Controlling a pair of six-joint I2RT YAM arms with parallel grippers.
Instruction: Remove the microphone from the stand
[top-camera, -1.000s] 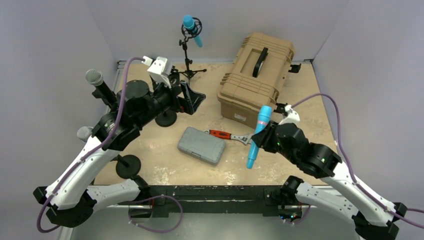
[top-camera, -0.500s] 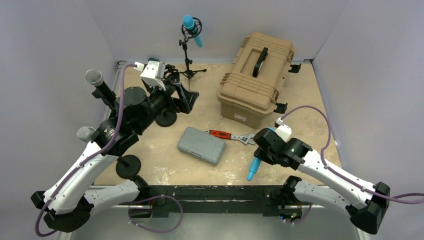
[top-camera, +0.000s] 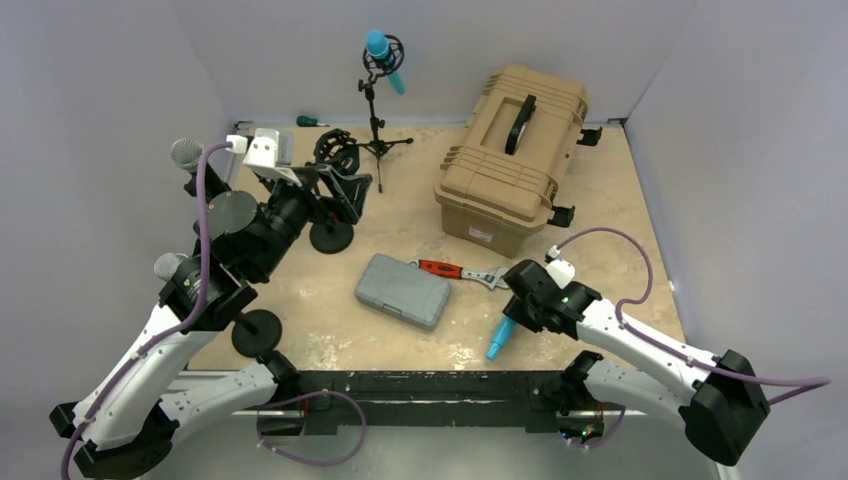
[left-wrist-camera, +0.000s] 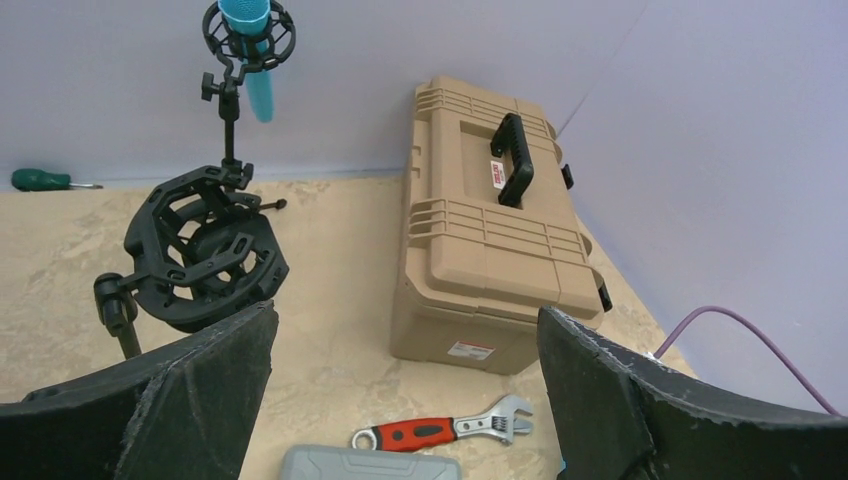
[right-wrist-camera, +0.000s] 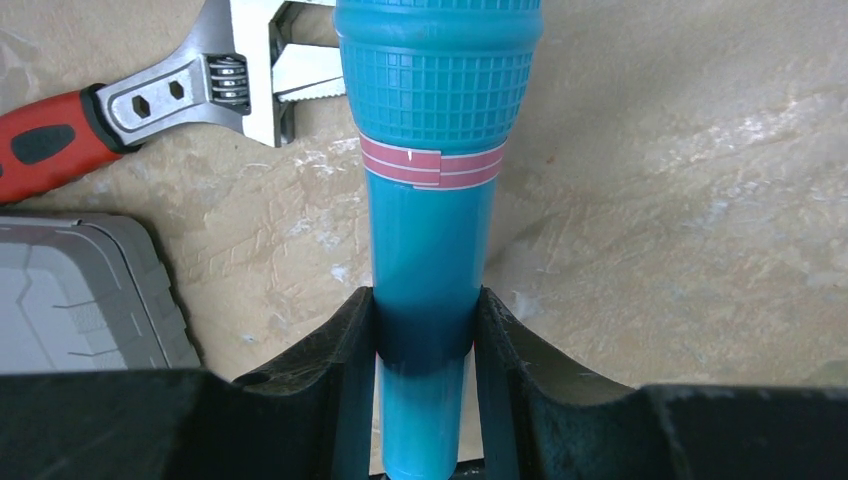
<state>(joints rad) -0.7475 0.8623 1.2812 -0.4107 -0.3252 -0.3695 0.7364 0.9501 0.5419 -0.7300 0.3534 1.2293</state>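
Observation:
My right gripper (top-camera: 522, 308) is shut on a blue microphone (top-camera: 497, 338) and holds it low over the table near the front edge, its tail pointing at the front. In the right wrist view the gripper (right-wrist-camera: 426, 312) clamps the microphone (right-wrist-camera: 436, 100) by its lower body, with the head pointing away. The black stand with an empty shock mount (top-camera: 335, 150) stands at the back left; it also shows in the left wrist view (left-wrist-camera: 205, 250). My left gripper (top-camera: 345, 193) is open and empty just right of that stand, and the left wrist view (left-wrist-camera: 405, 400) shows nothing between its jaws.
A second blue microphone (top-camera: 383, 58) sits in a tripod stand at the back. Two grey-headed microphones (top-camera: 188, 155) stand at the left. A tan toolbox (top-camera: 515, 155), a grey case (top-camera: 403, 290), a red-handled wrench (top-camera: 460, 272) and a screwdriver (top-camera: 310, 121) lie on the table.
My right gripper has come down and toward the front edge with the blue microphone, which is now low over the table. My left gripper has drawn back to the left.

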